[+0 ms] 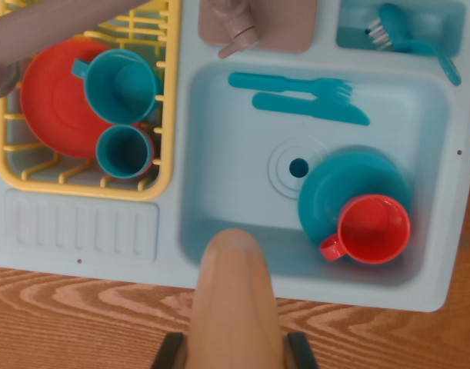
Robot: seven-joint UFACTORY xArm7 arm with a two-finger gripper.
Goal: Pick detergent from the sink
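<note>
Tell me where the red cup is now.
In the wrist view, the red cup sits on the teal plate in the sink's lower right corner, right of the drain.

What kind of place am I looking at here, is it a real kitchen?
Probably a toy kitchen set on a wooden table, not a real one: a light blue plastic sink with molded drain, a yellow dish rack, and brightly coloured plastic cups and cutlery.

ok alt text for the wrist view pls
A tan bottle is gripped in the tool at the bottom edge, above a light blue toy sink holding a teal plate, red cup, fork and knife. A yellow rack with dishes sits on the view's left.
</note>
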